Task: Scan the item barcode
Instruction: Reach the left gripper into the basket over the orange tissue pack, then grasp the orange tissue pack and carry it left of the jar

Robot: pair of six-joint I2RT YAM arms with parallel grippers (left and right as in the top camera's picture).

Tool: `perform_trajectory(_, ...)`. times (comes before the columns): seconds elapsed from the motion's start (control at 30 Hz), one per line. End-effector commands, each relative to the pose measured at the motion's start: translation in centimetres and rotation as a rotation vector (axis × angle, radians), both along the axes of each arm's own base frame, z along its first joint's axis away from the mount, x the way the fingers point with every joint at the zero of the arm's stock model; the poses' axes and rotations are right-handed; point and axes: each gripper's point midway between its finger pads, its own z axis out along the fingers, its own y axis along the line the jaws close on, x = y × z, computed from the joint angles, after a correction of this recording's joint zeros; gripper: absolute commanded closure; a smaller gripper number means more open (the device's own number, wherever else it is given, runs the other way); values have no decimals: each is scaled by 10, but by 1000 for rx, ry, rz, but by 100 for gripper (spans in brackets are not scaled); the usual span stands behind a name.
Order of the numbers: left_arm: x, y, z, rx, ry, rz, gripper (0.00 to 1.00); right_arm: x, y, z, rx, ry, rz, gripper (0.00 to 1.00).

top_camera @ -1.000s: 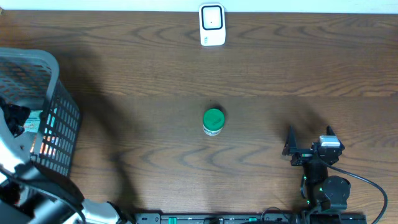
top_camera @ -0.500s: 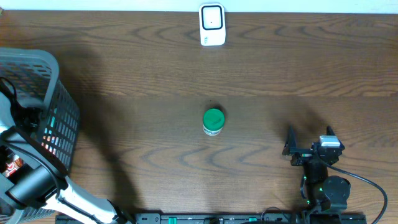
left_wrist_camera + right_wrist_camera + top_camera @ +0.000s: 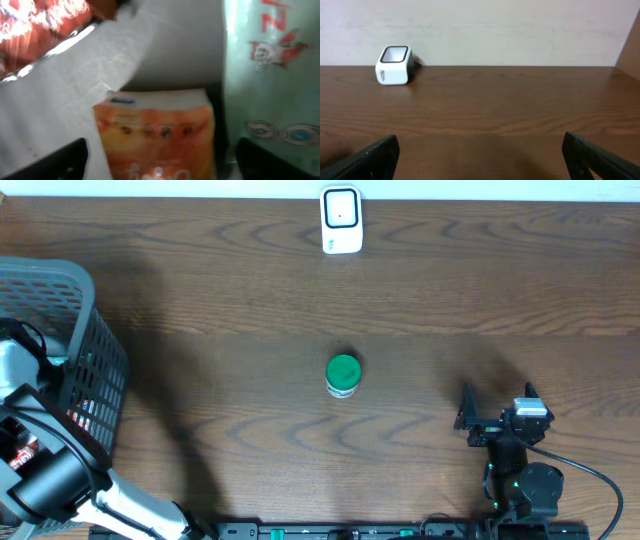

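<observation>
Left gripper (image 3: 160, 162): inside the basket (image 3: 100, 350), jaws wide apart, facing an orange packet (image 3: 157, 135).
Right gripper (image 3: 497, 402): far right of basket, jaws spread, empty.
Scanner (image 3: 341, 220): well right of basket, upright.

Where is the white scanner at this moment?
Overhead, the scanner sits centred at the far edge of the table, well beyond the green-lidded jar; in right wrist view, upper left.

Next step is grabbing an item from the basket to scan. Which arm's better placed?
Left. The left fingers are open at the basket, with the orange pack straight ahead between them. The right fingers sit open at the far side of the table, near nothing.
</observation>
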Motion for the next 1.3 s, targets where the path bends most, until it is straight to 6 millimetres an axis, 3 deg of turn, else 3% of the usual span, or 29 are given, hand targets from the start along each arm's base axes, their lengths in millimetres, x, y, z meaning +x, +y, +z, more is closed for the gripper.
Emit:
perform_trajectory(0.0,-19,-14,-26,-64,86,2,25,0,-1,-1,10,2,-5,1)
perform_trajectory(0.13,-20,-15,-24,-64,88,1,41,0,-1,-1,10,2,-5,1)
perform_trajectory(0.27,-19,-14,-15,-60,82,2,44,0,-1,-1,10,2,-5,1)
perform_trajectory(0.37,-13,-10,8,-35,49,2,44,0,-1,-1,10,2,-5,1)
perform_trajectory(0.57,18,-7,103,57,-219,-10,44,0,-1,-1,10,2,-5,1)
perform_trajectory(0.77,29,-26,202,172,-548,-2,44,0,-1,-1,10,3,-5,1)
perform_trajectory(0.9,34,-55,259,182,-774,-61,44,0,-1,-1,10,2,-5,1)
perform_trajectory(1.03,48,-105,308,136,-994,-221,44,0,-1,-1,10,2,-5,1)
perform_trajectory(1.13,60,-148,328,84,-1081,-356,45,0,-1,-1,10,3,-5,1)
perform_trajectory(1.27,75,-211,332,-11,-1104,-537,45,0,-1,-1,10,3,-5,1)
